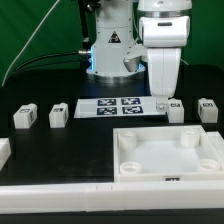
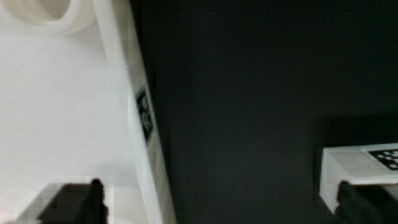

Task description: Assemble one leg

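Several white legs with tag marks stand on the black table: two at the exterior view's left (image 1: 24, 117) (image 1: 58, 115) and two at the right (image 1: 176, 110) (image 1: 207, 109). My gripper (image 1: 163, 100) hangs low just beside the nearer right leg, behind the large white panel (image 1: 165, 150). In the wrist view the gripper (image 2: 217, 206) is open and empty, with bare black table between the fingers. One finger (image 2: 71, 205) is over the panel's edge (image 2: 54, 120). The other finger (image 2: 366, 207) is right beside a tagged leg (image 2: 361, 160).
The marker board (image 1: 115, 106) lies mid-table behind the panel. A white part (image 1: 3, 152) sits at the exterior view's left edge. A white rail (image 1: 60, 196) runs along the front. The robot base (image 1: 108, 50) stands at the back.
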`<control>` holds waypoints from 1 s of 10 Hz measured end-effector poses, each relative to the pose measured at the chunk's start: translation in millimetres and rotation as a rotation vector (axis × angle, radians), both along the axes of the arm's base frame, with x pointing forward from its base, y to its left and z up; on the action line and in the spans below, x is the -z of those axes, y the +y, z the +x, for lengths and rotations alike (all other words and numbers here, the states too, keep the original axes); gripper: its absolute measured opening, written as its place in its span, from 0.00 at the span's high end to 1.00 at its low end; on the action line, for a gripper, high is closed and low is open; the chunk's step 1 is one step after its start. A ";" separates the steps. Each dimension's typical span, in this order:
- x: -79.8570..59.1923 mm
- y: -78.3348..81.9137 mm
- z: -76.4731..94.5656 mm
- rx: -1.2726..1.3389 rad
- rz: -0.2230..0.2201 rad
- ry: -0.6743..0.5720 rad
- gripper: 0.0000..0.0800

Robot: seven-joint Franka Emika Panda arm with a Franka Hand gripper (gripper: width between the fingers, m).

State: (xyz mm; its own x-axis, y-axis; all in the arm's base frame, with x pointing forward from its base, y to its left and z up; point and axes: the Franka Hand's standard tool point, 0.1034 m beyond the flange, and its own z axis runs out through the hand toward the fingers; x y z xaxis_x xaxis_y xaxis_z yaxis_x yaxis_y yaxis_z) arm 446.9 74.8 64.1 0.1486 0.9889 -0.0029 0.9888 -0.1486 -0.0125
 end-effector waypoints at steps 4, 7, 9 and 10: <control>5.5 -5.7 -11.8 0.514 0.008 0.012 0.19; 6.4 11.8 -19.6 0.942 0.011 0.033 0.19; 5.5 32.8 -23.8 1.209 0.010 0.045 0.19; 4.9 44.6 -25.7 1.339 0.011 0.053 0.19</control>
